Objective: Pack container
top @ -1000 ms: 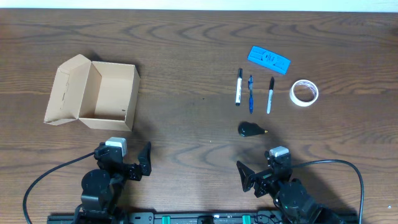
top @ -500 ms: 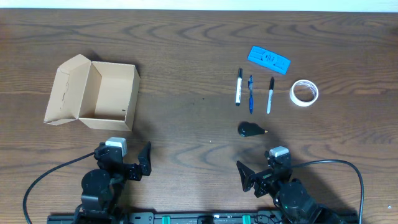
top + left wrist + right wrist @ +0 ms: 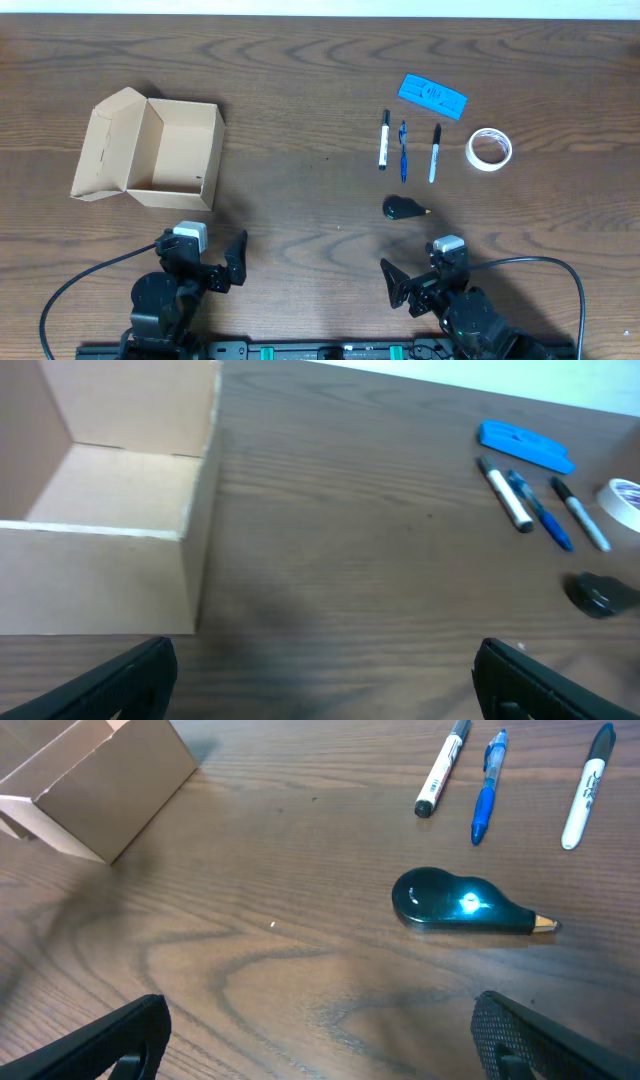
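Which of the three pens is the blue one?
The middle pen is blue; the box-side marker and tape-side marker are white and black.

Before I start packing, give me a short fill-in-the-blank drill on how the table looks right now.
1. The container has its lid flap ____.
2. The pen in the middle of the row of three writing tools is ____ in colour.
3. The tape roll lies on the ____ arm's side.
4. The left gripper and the right gripper are both open and hold ____.
Missing words: open; blue; right; nothing.
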